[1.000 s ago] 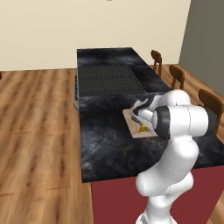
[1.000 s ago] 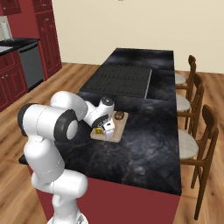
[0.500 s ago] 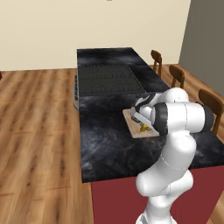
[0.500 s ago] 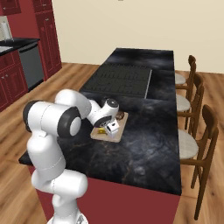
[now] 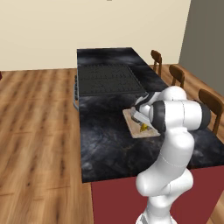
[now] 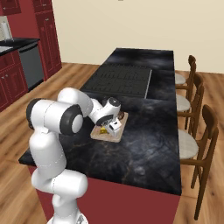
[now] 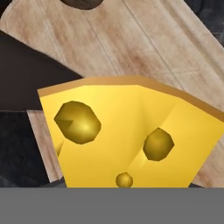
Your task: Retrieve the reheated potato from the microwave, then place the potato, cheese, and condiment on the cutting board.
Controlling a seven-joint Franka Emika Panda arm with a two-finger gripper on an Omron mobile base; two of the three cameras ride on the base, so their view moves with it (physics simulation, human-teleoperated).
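Observation:
A yellow cheese (image 7: 131, 135) wedge with round holes sits close before the hand camera, just over the light wooden cutting board (image 7: 144, 48). My gripper (image 6: 108, 127) is low over the board (image 6: 116, 136) and shut on the cheese (image 6: 103, 130). From the left side, the cheese (image 5: 144, 127) peeks out under the hand (image 5: 141, 119) above the board (image 5: 139, 133). A dark brown rounded thing (image 7: 83, 2), perhaps the potato, lies on the board's far end. The condiment and the microwave are out of view.
The board lies on a black marble island (image 5: 105, 144), just in front of a dark ridged cooktop (image 5: 107, 79). Wooden chairs (image 6: 197, 92) line the island's right side. Dark red cabinets (image 6: 43, 35) stand at the far left.
The arm's elbow has swung a little, and the hand has eased slightly to the right over the board with the cheese still in it.

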